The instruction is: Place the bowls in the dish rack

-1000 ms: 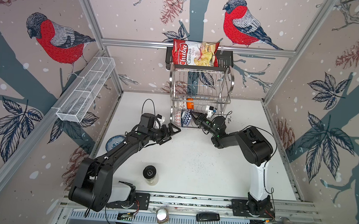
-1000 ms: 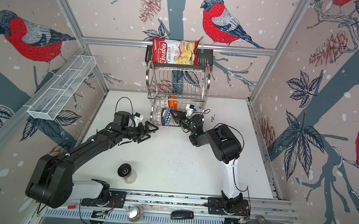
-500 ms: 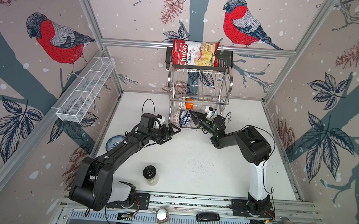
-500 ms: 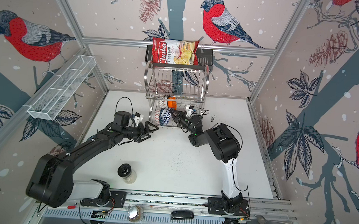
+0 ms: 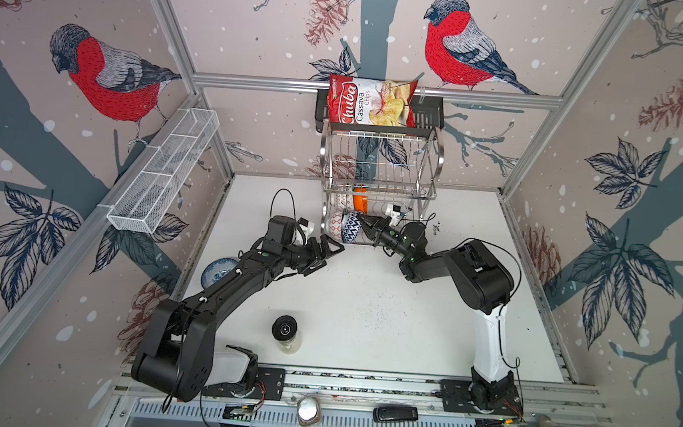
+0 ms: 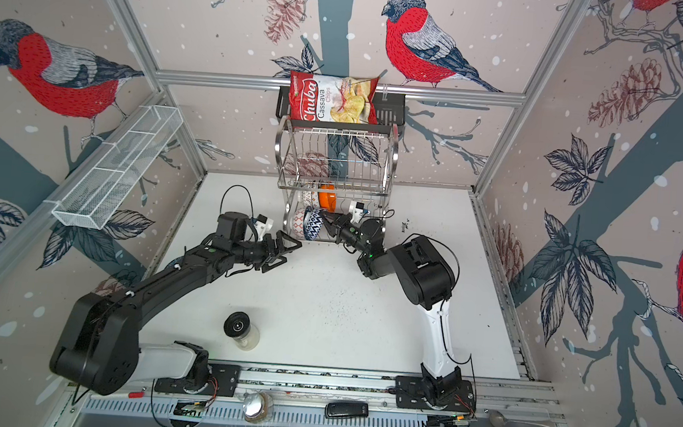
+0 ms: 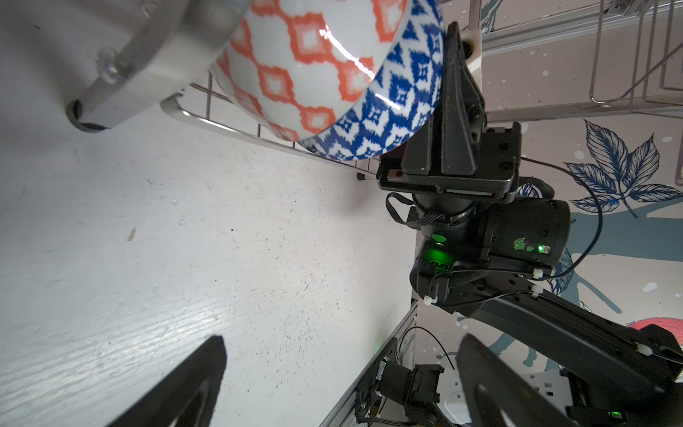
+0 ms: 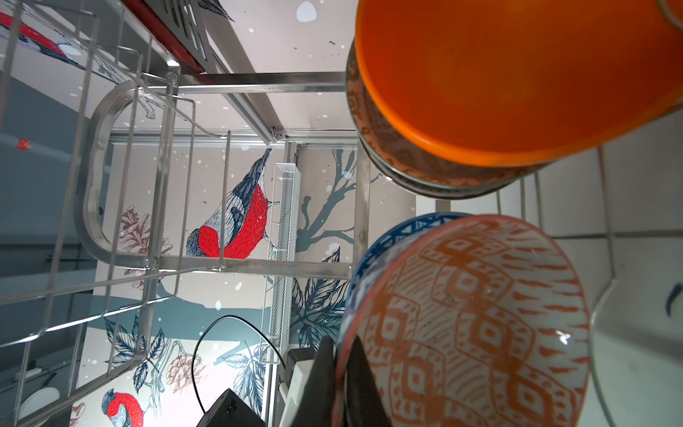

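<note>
The right gripper (image 5: 368, 227) is pinched tight, its fingers (image 8: 320, 377) straddling a bowl rim at their very tips. There the red-orange bowl (image 5: 333, 222) and the blue triangle bowl (image 5: 351, 228) sit against each other in the lower tier of the dish rack (image 5: 438, 164). The right wrist view suggests the red-orange rim and the left wrist view the blue one, so I cannot tell which of the 2 is pinched. Deeper into the tier from those tips, the plain orange bowl (image 5: 359, 199) sits in the grey-green bowl (image 8: 388, 148), with the white dotted bowl (image 5: 339, 199) beside them. Across the 2 front bowls, the left gripper (image 5: 328, 255) hangs with jaws spread wide and empty, near the red-orange bowl but apart from it. Farthest off, the blue-white floral bowl (image 5: 218, 269) lies on the table (image 5: 365, 308), back behind the left gripper alongside its forearm and well apart from the right gripper. With 5 bowls racked and 1 left, the left arm is probably the nearer one for it. The bowl is round, so there is no long axis to line up.
</note>
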`<action>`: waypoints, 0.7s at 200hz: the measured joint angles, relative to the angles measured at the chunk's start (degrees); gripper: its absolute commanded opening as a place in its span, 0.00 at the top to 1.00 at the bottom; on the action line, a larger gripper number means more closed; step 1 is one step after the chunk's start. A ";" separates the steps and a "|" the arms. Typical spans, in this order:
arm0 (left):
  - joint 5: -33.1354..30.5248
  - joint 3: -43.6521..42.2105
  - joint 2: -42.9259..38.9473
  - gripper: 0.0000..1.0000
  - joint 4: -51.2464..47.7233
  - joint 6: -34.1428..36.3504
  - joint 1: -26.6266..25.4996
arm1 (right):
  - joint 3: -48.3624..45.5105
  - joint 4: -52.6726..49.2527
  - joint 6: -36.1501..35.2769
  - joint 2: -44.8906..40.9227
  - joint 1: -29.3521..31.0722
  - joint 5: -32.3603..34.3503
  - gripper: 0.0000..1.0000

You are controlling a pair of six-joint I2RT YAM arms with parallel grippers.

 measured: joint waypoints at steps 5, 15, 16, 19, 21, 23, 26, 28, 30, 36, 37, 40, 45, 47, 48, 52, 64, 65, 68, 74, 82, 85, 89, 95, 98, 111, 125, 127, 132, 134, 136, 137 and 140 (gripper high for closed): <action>0.00 0.00 0.00 0.02 0.04 0.00 0.00 | 0.09 -0.55 -0.11 0.00 -0.04 0.00 1.00; 0.00 0.00 0.04 0.03 0.09 0.00 0.00 | 0.22 -1.11 -0.52 0.00 -0.11 0.02 1.00; 0.00 0.00 0.04 0.03 0.09 0.00 0.00 | 0.22 -1.18 -0.63 0.00 -0.11 0.02 1.00; 0.00 0.00 0.04 0.02 0.09 0.00 0.00 | 0.26 -1.25 -0.90 0.00 -0.11 0.02 1.00; 0.00 0.00 0.04 0.02 0.09 0.00 0.00 | 0.28 -1.29 -1.20 0.00 -0.11 -0.02 1.00; 0.00 0.00 0.04 0.02 0.09 0.00 0.00 | 0.33 -1.36 -1.40 0.00 -0.11 -0.04 1.00; 0.00 0.00 0.07 0.03 0.09 0.00 0.00 | 0.37 -1.49 -1.44 0.00 -0.11 -0.02 1.00; 0.02 0.00 0.07 0.03 0.09 0.00 0.00 | 0.39 -1.60 -1.49 0.00 -0.11 -0.02 1.00; 0.02 0.00 0.07 0.03 0.09 0.00 0.00 | 0.42 -1.70 -1.53 0.00 -0.11 -0.02 1.00; 0.02 0.00 0.07 0.02 0.11 0.00 0.00 | 0.48 -1.95 -1.84 0.00 -0.13 -0.04 1.00; 0.02 0.00 0.07 0.02 0.11 0.00 0.00 | 0.48 -1.97 -1.88 0.00 -0.13 -0.04 1.00; 0.02 0.00 0.07 0.03 0.11 0.00 0.00 | 0.50 -2.10 -2.12 0.00 -0.15 -0.04 1.00; 0.02 0.00 0.07 0.02 0.11 0.00 0.00 | 0.50 -2.19 -2.38 0.00 -0.22 -0.04 1.00; 0.02 0.00 0.09 0.02 0.13 0.00 0.00 | 0.50 -2.23 -2.51 -0.02 -0.26 -0.09 1.00; 0.02 0.00 0.09 0.02 0.13 0.00 0.00 | 0.50 -2.25 -2.58 -0.02 -0.26 -0.09 1.00; 0.02 0.00 0.13 0.02 0.15 0.02 0.00 | 0.50 -2.45 -2.97 -0.09 -0.31 -0.04 1.00; 0.02 0.00 0.20 0.02 0.17 0.00 0.00 | 0.50 -3.15 -3.34 -0.24 -0.52 -0.15 1.00; 0.02 0.00 0.20 0.03 0.17 0.00 0.00 | 0.50 -3.19 -3.37 -0.26 -0.52 -0.20 1.00; 0.02 0.00 0.22 0.03 0.20 0.00 0.00 | 0.52 -3.37 -3.48 -0.33 -0.61 -0.28 1.00; 0.02 0.00 0.24 0.02 0.22 0.00 0.00 | 0.57 -3.74 -3.93 -0.42 -0.61 -0.35 1.00; 0.02 0.00 0.28 0.02 0.22 0.00 0.00 | 0.72 -4.20 -4.57 -0.55 -0.72 -0.50 1.00; 0.02 0.00 0.31 0.02 0.22 0.00 0.00 | 0.81 -4.39 -4.70 -0.57 -0.76 -0.52 1.00; 0.02 0.00 0.31 0.03 0.22 0.00 0.00 | 0.92 -4.79 -5.07 -0.61 -0.79 -0.70 1.00; 0.02 0.00 0.33 0.02 0.22 0.02 0.00 | 1.14 -5.38 -5.70 -0.68 -0.85 -1.07 1.00; 0.02 0.00 0.35 0.02 0.22 0.02 0.00 | 1.27 -5.68 -5.97 -0.74 -0.87 -1.33 1.00; 0.02 0.00 0.37 0.02 0.22 0.02 0.00 | 1.79 -6.93 -7.02 -0.87 -1.05 -1.95 1.00; 0.02 0.00 0.39 0.02 0.22 0.02 0.00 | 2.23 -7.96 -8.02 -1.01 -1.16 -2.71 1.00; 0.02 0.00 0.42 0.02 0.22 0.02 0.00 | 2.29 -8.13 -8.20 -1.03 -1.16 -2.82 1.00; 0.02 0.00 0.42 0.02 0.22 0.02 0.00 | 2.45 -8.48 -8.68 -1.07 -1.16 -3.04 1.00; 0.02 0.00 0.42 0.03 0.22 0.02 0.00 | 2.49 -8.59 -8.81 -1.09 -1.16 -3.08 1.00; 0.02 0.00 0.44 0.02 0.22 0.02 0.00 | 2.54 -8.74 -8.92 -1.09 -1.16 -3.13 1.00; 0.02 0.00 0.44 0.02 0.22 0.02 0.00 | 2.56 -8.79 -8.94 -1.09 -1.16 -3.15 1.00; 0.02 0.00 0.44 0.02 0.22 0.02 0.00 | 2.64 -8.94 -9.05 -1.11 -1.16 -3.21 1.00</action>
